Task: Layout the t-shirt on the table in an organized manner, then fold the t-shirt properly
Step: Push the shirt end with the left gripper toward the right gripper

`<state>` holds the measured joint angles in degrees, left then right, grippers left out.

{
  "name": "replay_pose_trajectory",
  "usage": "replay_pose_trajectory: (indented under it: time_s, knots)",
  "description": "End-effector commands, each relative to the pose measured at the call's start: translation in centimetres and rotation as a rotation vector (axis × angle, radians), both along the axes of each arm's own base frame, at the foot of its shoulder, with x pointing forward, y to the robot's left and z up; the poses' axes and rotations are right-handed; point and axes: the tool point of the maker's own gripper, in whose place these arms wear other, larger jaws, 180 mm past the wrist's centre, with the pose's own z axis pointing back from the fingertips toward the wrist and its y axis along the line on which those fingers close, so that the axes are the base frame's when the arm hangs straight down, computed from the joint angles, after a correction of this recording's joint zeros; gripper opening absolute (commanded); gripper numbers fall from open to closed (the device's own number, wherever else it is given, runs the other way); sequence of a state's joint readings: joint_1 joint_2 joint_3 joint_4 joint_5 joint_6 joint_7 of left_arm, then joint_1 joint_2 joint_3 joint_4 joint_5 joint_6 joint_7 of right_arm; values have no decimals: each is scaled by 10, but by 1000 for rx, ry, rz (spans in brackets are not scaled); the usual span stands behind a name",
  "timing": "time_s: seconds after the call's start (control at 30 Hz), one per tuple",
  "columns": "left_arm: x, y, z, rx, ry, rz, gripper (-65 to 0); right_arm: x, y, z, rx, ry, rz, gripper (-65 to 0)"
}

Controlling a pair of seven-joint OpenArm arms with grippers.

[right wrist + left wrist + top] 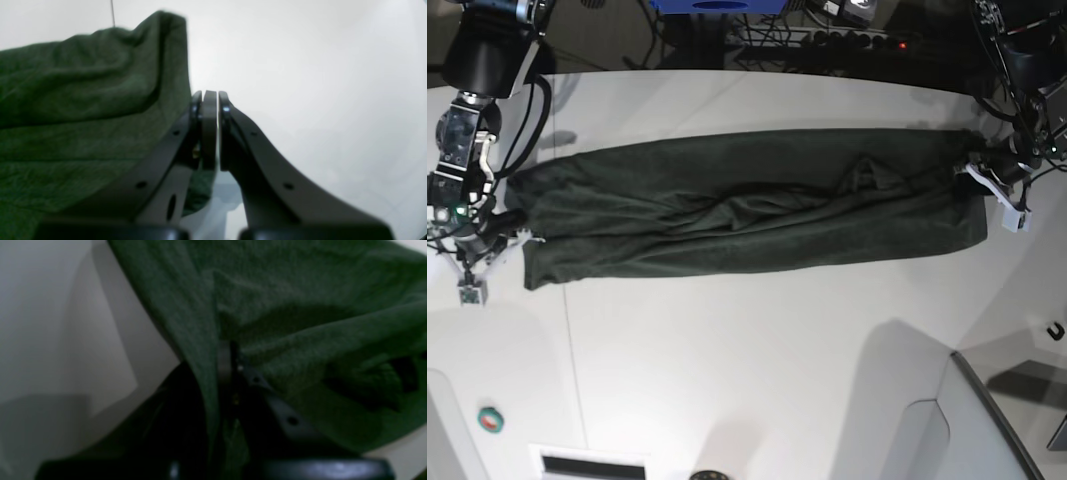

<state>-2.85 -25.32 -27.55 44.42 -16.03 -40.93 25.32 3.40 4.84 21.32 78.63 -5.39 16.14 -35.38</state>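
Pinching the dark green t-shirt at one end, my left gripper clenched on fabric; my right gripper shut beside the cloth, shirt stretched long across the white table

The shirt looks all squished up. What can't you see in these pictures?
- Sleeves and collar: in the base view the t-shirt is bunched into a long band, so folds hide them.
- Left gripper: left wrist view, cloth covers its tips, dark and blurred.
- Right gripper: shut; its own fingers hide whether cloth is pinched.
- Table: edges cut off.
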Motion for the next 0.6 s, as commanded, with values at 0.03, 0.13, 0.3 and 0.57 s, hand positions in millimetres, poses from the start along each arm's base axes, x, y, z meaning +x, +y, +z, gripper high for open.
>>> replay_pose_trajectory:
  time_s: [0.03,0.13,0.3,0.57]
  knots:
    - [6,26,15,75,11,-4,-650,11,-5,21,-30,-65,15,-635]
    - [26,32,42,141,-55,-47,-650,10,-6,27,-42,-80,17,-635]
    - [30,1,75,241,-107,-186,-650,11,-8,28,-47,-80,17,-635]
    - [28,-101,106,264,-228,-349,-650,13,-8,30,-46,-84,16,-635]
